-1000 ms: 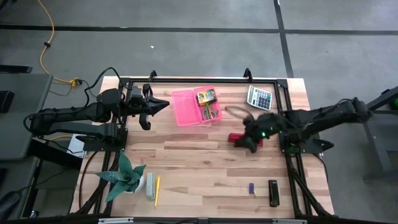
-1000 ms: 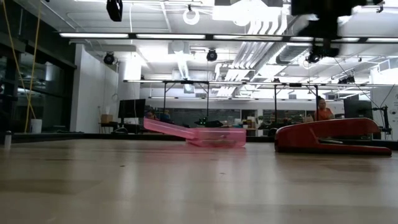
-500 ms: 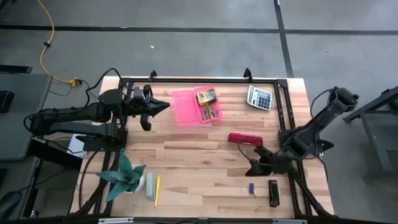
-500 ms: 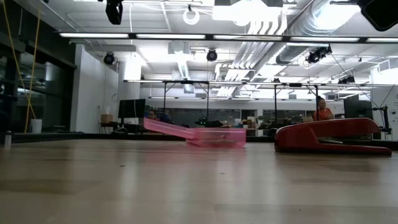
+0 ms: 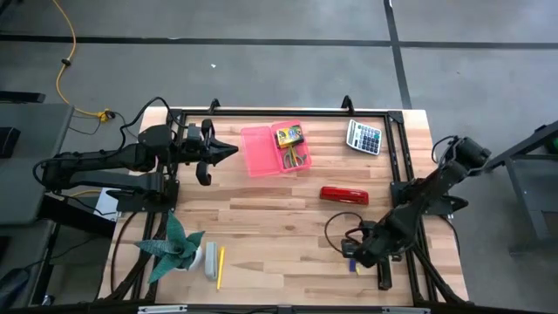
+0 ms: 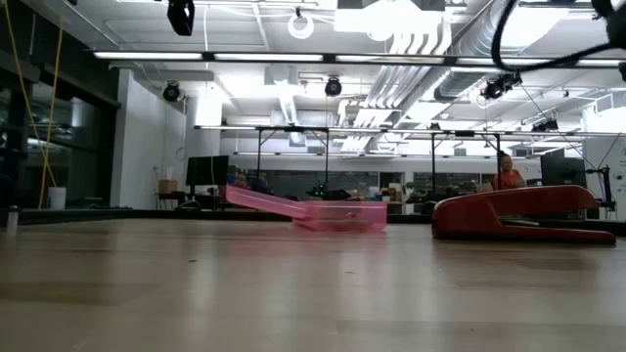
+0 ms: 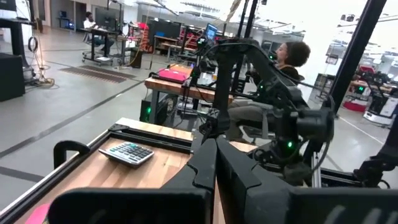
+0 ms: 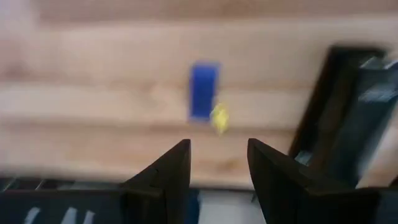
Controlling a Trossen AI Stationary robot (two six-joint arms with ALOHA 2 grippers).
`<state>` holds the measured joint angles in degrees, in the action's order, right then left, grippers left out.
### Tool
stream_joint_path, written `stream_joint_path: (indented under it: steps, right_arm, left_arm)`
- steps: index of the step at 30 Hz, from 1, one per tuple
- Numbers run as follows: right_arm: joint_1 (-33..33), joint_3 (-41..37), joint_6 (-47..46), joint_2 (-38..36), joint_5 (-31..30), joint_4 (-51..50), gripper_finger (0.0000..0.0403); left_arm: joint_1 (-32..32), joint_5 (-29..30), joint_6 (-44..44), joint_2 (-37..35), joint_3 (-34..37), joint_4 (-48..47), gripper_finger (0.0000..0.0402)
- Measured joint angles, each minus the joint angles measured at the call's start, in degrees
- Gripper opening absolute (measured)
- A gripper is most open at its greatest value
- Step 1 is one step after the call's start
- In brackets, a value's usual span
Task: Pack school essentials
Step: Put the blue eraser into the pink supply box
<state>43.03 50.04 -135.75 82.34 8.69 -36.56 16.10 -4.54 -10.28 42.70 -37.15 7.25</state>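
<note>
My right gripper [image 5: 352, 249] [image 8: 217, 155] is open and empty. It hangs over the table's near right part, just short of a small blue piece [image 5: 353, 263] [image 8: 203, 90] with a yellow bit beside it. A black piece [image 5: 383, 270] [image 8: 348, 112] lies flat next to the blue one. The open pink box [image 5: 275, 150] [image 6: 337, 213] at the far middle holds the crayon box [image 5: 289, 135] and the green-handled scissors [image 5: 297, 160]. A yellow pencil [image 5: 220, 266] lies near the front left. My left gripper [image 5: 225, 150] [image 7: 215, 163] is shut and empty, left of the pink box.
A red stapler [image 5: 344, 194] [image 6: 523, 215] lies flat at the middle right, and a calculator [image 5: 364, 136] [image 7: 127, 152] at the far right. A green spiky plant [image 5: 174, 249] and a pale grey piece [image 5: 210, 260] stand at the near left. Bare wood shows in the table's middle.
My right gripper has left the red stapler and gone toward the table's near edge, ending over the blue piece. The stapler stays flat on the table.
</note>
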Motion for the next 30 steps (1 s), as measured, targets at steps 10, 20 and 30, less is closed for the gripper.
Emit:
stream_joint_path:
  steps: [10,20,30]
  right_arm:
    - [-2.6,5.4,0.6,13.0,0.2,-3.4,0.0149]
    - [-3.0,6.3,-0.3,17.0,1.0,-2.3,0.0149]
    - [-3.3,6.2,-0.2,18.9,1.9,-1.5,0.0145]
  left_arm:
    - [0.0,0.0,0.0,0.0,0.0,0.0,0.0]
    - [0.0,0.0,0.0,0.0,0.0,0.0,0.0]
    - [0.0,0.0,0.5,0.0,0.0,0.1,0.0]
